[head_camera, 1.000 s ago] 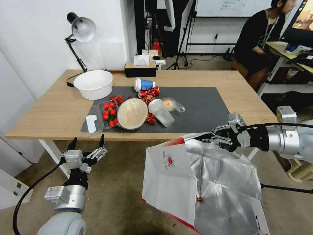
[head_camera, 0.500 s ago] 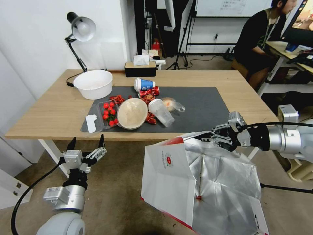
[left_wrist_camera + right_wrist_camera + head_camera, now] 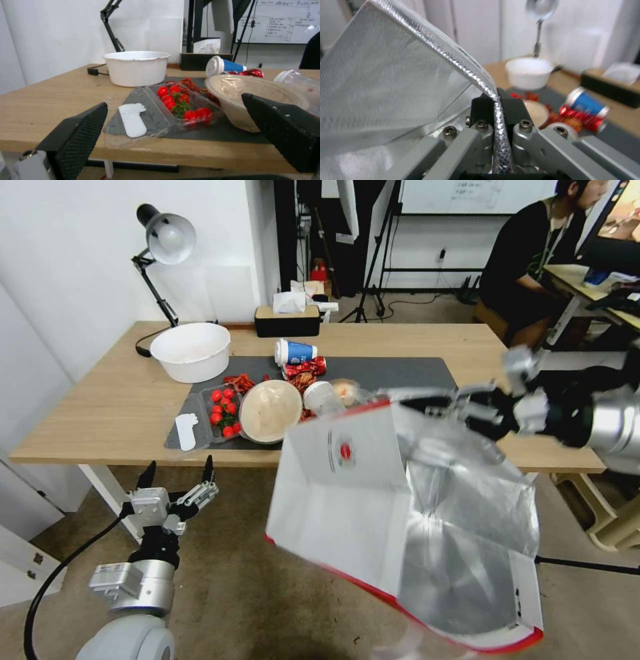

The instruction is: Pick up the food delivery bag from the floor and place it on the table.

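Table [image 3: 100,407] edge: right end effector [image 3: 433,403] clamps food delivery bag [image 3: 347,500] rim, bag hanging below.

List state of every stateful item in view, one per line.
bag: open, tilted, held off the floor by its rim
right gripper: shut on the bag's rim
left gripper: open, empty, low before the table
blue cup: lidded, on its side
clear cup: lidded, tipped over
tomato box: lid open
white bowl: upright
lamp: looks off
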Tool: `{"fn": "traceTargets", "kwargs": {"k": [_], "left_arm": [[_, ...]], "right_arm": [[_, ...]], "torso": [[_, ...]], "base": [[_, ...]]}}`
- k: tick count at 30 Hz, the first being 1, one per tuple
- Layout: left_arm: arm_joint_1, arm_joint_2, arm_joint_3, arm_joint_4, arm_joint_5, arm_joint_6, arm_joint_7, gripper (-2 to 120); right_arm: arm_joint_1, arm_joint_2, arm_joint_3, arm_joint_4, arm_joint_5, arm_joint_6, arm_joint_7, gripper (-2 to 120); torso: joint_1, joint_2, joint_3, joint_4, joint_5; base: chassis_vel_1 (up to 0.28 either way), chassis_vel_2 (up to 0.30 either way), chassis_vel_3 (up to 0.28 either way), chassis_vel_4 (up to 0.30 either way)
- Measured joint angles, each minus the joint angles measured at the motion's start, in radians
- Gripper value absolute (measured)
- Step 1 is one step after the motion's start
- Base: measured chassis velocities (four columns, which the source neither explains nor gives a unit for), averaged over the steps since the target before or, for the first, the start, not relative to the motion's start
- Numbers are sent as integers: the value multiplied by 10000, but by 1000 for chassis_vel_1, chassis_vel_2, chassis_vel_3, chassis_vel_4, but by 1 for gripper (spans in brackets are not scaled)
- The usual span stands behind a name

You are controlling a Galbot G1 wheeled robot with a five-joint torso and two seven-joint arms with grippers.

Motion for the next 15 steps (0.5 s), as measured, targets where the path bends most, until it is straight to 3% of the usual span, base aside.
{"fn": "traceTargets", "kwargs": {"k": [5,11,14,15], "left_arm": [[-10,-34,58,61,53,-4,0,100],[1,-50,77,83,91,-33,2,100],[16,-99,111,88,143,-76,8,100],[16,-99,111,88,143,-76,8,100]], "right_arm": [[244,60,1245,163,1460,-193,779,0],[1803,316,1096,-72,2423,-274,2031,0],[2866,553,1259,-599,2995,-488,3935,0],[2866,553,1259,-599,2995,-488,3935,0]], "torso": [[-6,-15,-8,0,-1],[-9,-23,-11,2,1],[-11,-28,-15,2,1],[-11,-28,-15,2,1]], "base": [[0,0,0,0],[0,0,0,0],[0,0,0,0],[0,0,0,0]]}}
